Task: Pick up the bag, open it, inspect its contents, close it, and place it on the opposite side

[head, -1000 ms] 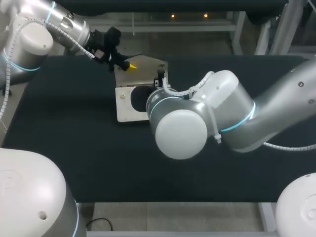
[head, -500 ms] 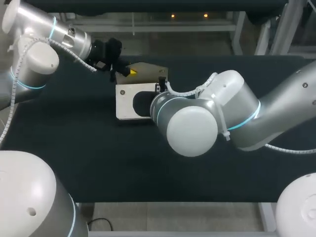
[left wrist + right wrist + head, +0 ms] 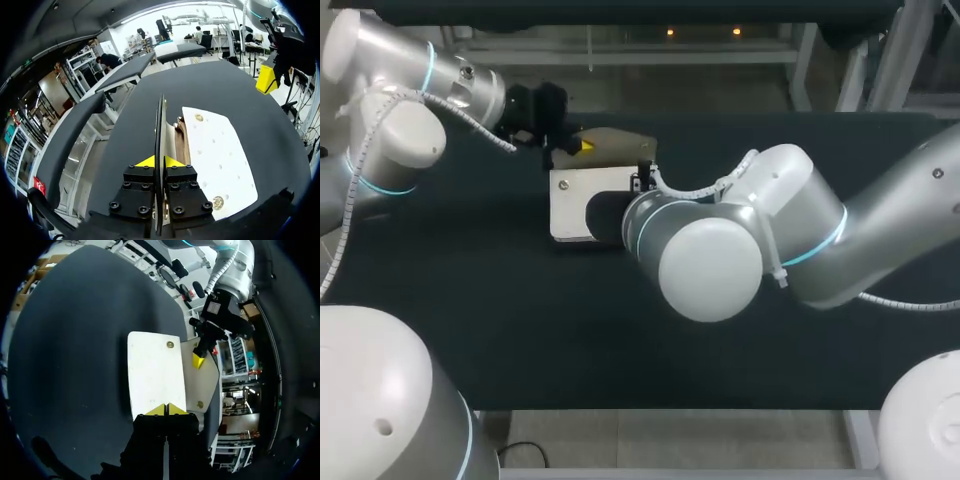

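The elbow [image 3: 710, 262] of the right arm hangs over the middle of the table [image 3: 460, 300]. In the head view it covers the bag's [image 3: 578, 200] right end and nearly all of the right gripper [image 3: 167, 410]; only a dark bit of it pokes out there. There's a dark oval patch on the white panel [image 3: 155, 372] next to the elbow, and I can't tell if it's shadow or an opening. The bag lies about table centre, a little far and left. Its white panel is flat and faces up, with round metal studs [image 3: 199, 118], and the tan panel [image 3: 620, 145] is on its far side. A narrow brown gap shows between the panels, contents not readable. Coming in from far left, the left gripper [image 3: 161, 161] has its fingers clamped on the tan panel's edge, seen edge-on as a thin dark line between the yellow tips. On the right gripper the tips are pressed together with nothing seen between them. They sit at the white panel's edge, contact unclear.
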Action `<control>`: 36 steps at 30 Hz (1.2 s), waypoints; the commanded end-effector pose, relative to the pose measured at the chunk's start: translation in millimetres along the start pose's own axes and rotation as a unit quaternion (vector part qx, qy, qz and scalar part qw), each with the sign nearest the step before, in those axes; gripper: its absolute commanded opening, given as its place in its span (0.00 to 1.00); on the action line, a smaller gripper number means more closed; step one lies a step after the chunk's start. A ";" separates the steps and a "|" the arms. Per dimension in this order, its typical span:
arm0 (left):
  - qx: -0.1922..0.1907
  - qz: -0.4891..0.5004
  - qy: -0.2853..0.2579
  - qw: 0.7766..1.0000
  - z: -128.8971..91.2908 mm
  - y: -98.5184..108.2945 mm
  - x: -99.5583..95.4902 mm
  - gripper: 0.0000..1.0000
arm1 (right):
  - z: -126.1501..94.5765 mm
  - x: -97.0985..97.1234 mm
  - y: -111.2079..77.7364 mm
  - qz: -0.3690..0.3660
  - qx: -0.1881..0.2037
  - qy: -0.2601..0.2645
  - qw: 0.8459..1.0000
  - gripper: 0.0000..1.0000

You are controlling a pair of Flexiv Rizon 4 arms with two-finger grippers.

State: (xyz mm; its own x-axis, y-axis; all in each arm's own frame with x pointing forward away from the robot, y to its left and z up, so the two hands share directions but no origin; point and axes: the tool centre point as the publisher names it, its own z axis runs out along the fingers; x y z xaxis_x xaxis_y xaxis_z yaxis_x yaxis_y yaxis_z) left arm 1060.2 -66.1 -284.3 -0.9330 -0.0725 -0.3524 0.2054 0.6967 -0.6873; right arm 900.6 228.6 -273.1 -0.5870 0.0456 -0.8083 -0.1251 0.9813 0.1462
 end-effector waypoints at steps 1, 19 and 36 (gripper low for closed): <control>0.002 0.013 -0.006 1.000 9.3 1.5 4.2 0.00 | 2.7 18.5 4.1 0.001 -0.001 -0.006 1.000 0.00; 0.013 0.045 0.005 0.999 24.0 15.5 38.9 0.00 | 3.9 76.6 5.9 0.002 0.002 0.021 1.000 0.06; 0.021 0.055 0.034 0.998 31.1 11.2 38.5 0.00 | 30.4 83.2 -20.1 0.007 0.018 0.004 1.000 0.51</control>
State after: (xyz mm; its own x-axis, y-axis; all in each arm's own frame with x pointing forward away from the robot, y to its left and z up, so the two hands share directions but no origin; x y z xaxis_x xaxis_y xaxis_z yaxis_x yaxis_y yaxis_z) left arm 1032.8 -82.4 -324.9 -0.9199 0.0455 -0.3895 0.3178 0.6682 -0.6726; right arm 872.9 218.9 -348.8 -0.6434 0.0516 -0.7638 -0.0603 0.9912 0.1177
